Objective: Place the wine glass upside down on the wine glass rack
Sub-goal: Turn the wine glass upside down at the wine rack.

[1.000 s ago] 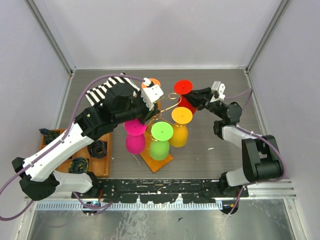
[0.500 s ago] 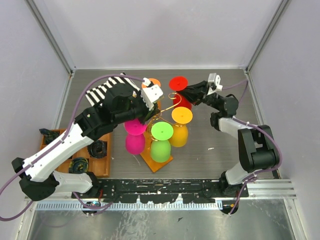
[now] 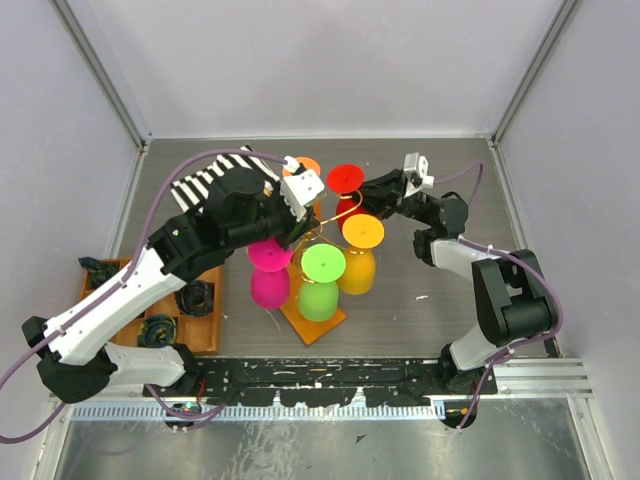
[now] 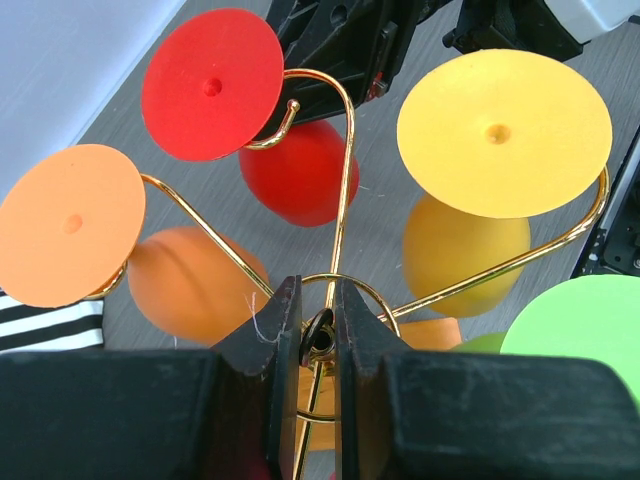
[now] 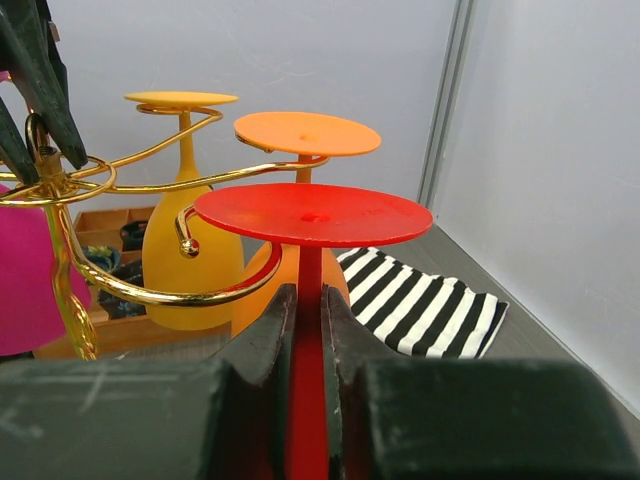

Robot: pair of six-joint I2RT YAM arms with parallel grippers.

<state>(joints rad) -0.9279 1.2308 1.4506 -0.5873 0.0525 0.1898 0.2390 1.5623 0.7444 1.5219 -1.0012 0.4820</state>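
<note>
My right gripper [image 5: 307,310] is shut on the stem of a red wine glass [image 5: 312,213], which is upside down with its flat foot on top. Seen from above, the red wine glass [image 3: 345,179] is at the back right of the wine glass rack [image 3: 315,325], a gold wire stand on a wooden base. Its stem stands right at one curled gold arm [image 5: 150,292], the foot just above the wire. Whether the foot rests on the arm I cannot tell. My left gripper [image 4: 318,330] is shut on the ring at the top of the rack's centre post.
Orange [image 3: 305,165], yellow [image 3: 363,230], green [image 3: 323,262] and pink [image 3: 270,255] glasses hang upside down on the rack. A black-and-white striped cloth [image 3: 205,180] lies at the back left. A compartmented wooden tray [image 3: 207,305] sits at the front left.
My right gripper has carried the red wine glass to the left, from beside the rack up to its curled arm. The left arm has stayed put on the rack's top.
</note>
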